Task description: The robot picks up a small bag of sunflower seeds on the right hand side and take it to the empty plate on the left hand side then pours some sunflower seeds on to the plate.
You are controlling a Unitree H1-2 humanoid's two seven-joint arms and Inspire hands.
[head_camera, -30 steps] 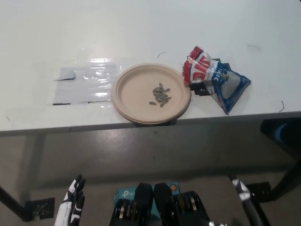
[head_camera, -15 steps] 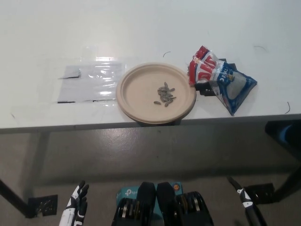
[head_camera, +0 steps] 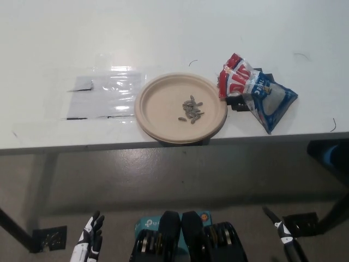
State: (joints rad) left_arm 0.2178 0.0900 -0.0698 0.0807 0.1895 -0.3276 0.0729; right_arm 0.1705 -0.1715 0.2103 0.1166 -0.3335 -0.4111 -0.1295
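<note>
At the far lower left, below the table edge, the white left hand (head_camera: 90, 244) hangs with its fingers spread apart and nothing in it. Up on the white table (head_camera: 163, 33), toward the left, a clear plastic sheet (head_camera: 101, 95) lies flat, shiny with glare, with dark strips at its left edge and along its lower side. Just right of the sheet, and touching or slightly overlapping its edge, sits the tan paper plate (head_camera: 181, 107), near the front edge of the table. A small heap of sunflower seeds (head_camera: 191, 109) lies on the plate, a little right of its middle. Right of the plate, close against its rim, the bag (head_camera: 255, 94) lies flat on the table, red and white at the end nearest the plate and blue toward the near right, its open end turned to the plate. At the lower right, under the table, only a thin part of the black right hand (head_camera: 283, 234) shows at the frame's edge; whether it is spread or closed cannot be told, and nothing is seen in it.
</note>
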